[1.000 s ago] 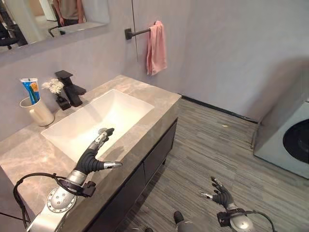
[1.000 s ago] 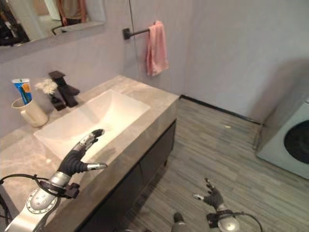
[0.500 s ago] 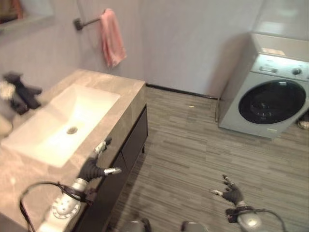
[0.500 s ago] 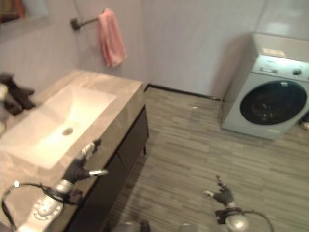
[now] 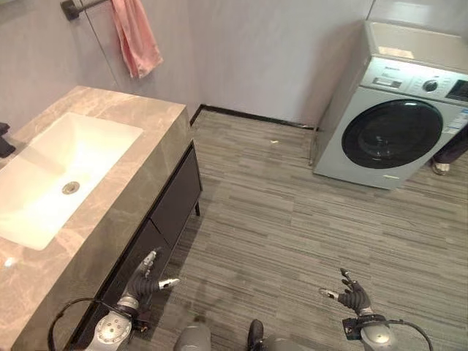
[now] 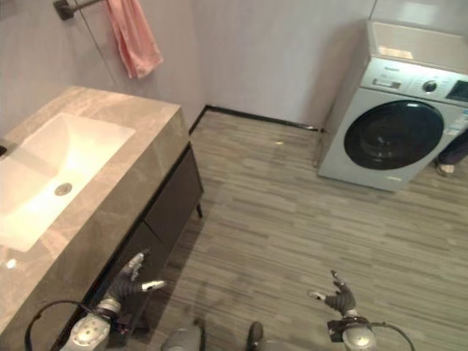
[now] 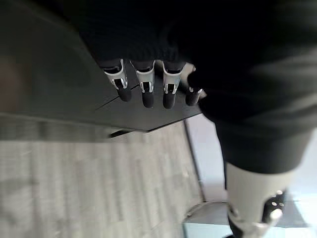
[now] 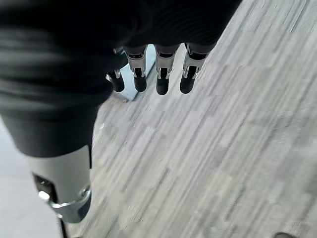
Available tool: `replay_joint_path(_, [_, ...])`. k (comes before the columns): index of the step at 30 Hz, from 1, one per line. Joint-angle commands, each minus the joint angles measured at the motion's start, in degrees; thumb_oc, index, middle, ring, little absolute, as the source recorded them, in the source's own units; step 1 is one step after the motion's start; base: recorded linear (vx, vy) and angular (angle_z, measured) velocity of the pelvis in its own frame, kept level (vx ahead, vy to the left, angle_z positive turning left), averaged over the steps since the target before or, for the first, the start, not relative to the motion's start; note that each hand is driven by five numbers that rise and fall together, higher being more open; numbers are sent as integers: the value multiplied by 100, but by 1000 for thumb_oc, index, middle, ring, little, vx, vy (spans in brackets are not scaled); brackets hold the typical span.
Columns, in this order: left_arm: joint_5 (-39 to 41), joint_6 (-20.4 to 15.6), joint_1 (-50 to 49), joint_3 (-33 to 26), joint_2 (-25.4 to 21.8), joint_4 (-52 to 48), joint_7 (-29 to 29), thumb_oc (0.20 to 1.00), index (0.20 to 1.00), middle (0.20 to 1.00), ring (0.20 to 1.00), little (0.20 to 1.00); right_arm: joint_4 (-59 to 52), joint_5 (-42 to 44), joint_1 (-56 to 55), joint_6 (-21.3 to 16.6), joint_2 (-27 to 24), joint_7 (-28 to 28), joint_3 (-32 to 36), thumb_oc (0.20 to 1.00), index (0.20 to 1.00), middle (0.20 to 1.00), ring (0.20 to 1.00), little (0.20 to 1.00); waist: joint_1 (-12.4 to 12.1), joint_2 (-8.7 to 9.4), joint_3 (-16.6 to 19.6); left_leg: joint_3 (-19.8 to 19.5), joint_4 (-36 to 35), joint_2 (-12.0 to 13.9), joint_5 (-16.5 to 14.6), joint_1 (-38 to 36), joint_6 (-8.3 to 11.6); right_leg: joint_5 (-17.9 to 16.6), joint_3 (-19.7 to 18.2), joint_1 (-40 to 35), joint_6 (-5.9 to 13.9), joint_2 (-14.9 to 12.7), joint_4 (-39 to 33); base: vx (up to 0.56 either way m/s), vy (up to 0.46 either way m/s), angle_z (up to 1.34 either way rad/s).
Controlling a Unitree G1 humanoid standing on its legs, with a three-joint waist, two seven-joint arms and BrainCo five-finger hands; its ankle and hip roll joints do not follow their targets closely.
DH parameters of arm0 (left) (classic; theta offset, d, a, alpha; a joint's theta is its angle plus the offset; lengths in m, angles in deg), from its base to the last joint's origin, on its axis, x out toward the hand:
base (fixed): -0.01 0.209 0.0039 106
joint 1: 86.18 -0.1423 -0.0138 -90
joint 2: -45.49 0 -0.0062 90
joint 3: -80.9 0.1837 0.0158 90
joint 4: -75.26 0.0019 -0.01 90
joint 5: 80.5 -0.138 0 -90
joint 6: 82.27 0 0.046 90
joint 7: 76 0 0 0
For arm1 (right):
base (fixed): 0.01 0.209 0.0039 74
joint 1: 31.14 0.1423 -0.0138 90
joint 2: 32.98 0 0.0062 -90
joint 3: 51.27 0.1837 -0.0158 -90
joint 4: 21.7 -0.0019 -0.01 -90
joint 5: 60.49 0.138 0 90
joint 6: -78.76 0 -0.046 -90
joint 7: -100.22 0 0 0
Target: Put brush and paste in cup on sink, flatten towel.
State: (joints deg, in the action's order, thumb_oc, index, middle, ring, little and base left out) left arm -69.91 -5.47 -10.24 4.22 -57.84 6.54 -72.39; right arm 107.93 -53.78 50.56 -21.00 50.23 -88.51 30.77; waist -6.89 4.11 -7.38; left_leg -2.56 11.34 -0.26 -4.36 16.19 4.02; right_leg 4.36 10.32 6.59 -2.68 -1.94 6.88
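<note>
A pink towel [image 5: 136, 38] hangs bunched on a dark bar [image 5: 79, 7] on the wall, up left above the counter. The white sink [image 5: 55, 172] sits in a beige stone counter [image 5: 139, 164] at the left. My left hand [image 5: 144, 281] hangs low beside the dark cabinet front, fingers straight and empty; its fingers [image 7: 144, 89] face the cabinet in the left wrist view. My right hand [image 5: 353, 294] hangs low over the floor at the lower right, open and empty, and its fingers [image 8: 159, 74] point down at the floor planks.
A dark cabinet [image 5: 170, 212] stands under the counter. A grey washing machine [image 5: 391, 124] stands against the back wall at the right, with a person's leg and shoe [image 5: 447, 157] beside it. Grey plank floor [image 5: 292, 219] stretches between them.
The camera has swung right, away from the cup and tap towards the floor and the washing machine. My left hand has dropped from above the counter to beside the cabinet.
</note>
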Motion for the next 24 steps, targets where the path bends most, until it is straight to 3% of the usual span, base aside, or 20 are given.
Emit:
replay_joint_path(1, [-265, -3, 177, -131, 82, 20, 206, 1000, 1000, 1000, 1000, 1000, 203, 78, 361, -130, -42, -71, -245, 1000, 1000, 1000, 1000, 1000, -112, -125, 13, 174, 69, -240, 454, -221, -369, 87, -155, -221, 716, 139, 326, 146, 88, -26])
replay_joint_path(3, [-295, 29, 228, -124, 125, 100, 233, 1000, 1000, 1000, 1000, 1000, 306, 75, 428, -120, 7, -70, -292, 1000, 1000, 1000, 1000, 1000, -98, -143, -27, 162, 144, -265, 418, -245, -405, 167, -156, -146, 720, 129, 639, 57, 80, -42])
replay_joint_path(6, [-392, 148, 417, -132, 231, 410, 370, 1000, 1000, 1000, 1000, 1000, 408, 130, 627, -78, 208, -80, -407, 1000, 1000, 1000, 1000, 1000, -72, -140, -155, 237, 892, -285, -34, -143, -645, 451, -122, 184, 611, -7, 1420, 28, 52, -23])
replay_joint_path(12, [-656, 221, 542, 30, 261, 649, 374, 1000, 1000, 1000, 1000, 1000, 471, 134, 664, -57, 346, -23, -539, 1000, 1000, 1000, 1000, 1000, -107, -98, -103, 232, 1326, -324, -397, -210, -823, 653, -76, -9, 555, 56, 1496, 83, 27, -9])
replay_joint_path(16, [-664, 240, 603, 143, 233, 702, 334, 1000, 1000, 1000, 1000, 1000, 458, 159, 632, -62, 384, -6, -591, 1000, 1000, 1000, 1000, 1000, -101, -47, -11, 231, 1293, -352, -399, -303, -830, 631, -83, -156, 582, 91, 1335, 96, 38, -2])
replay_joint_path(20, [-657, 249, 594, 202, 198, 664, 291, 1000, 1000, 1000, 1000, 1000, 451, 229, 615, -65, 399, 7, -547, 1000, 1000, 1000, 1000, 1000, -82, 13, 149, 231, 1095, -406, -384, -493, -840, 514, -218, -323, 691, 69, 1060, 118, 92, -1])
replay_joint_path(22, [-666, 247, 554, 206, 165, 622, 260, 1000, 1000, 1000, 1000, 1000, 463, 239, 595, -67, 409, 12, -506, 1000, 1000, 1000, 1000, 1000, -79, 22, 162, 228, 962, -432, -356, -618, -866, 342, -285, -217, 821, 21, 1254, 63, 148, -7])
replay_joint_path(23, [-690, 255, 533, 176, 127, 565, 265, 1000, 1000, 1000, 1000, 1000, 321, 225, 593, -53, 400, 34, -475, 1000, 1000, 1000, 1000, 1000, -38, 21, 87, 261, 824, -497, -392, -765, -942, -368, -423, 164, 1077, -141, 1919, 26, 158, -8])
replay_joint_path(24, [-690, 255, 533, 176, 127, 565, 265, 1000, 1000, 1000, 1000, 1000, 321, 225, 593, -53, 400, 34, -475, 1000, 1000, 1000, 1000, 1000, -38, 21, 87, 261, 824, -497, -392, -765, -942, -368, -423, 164, 1077, -141, 1919, -26, 238, -18])
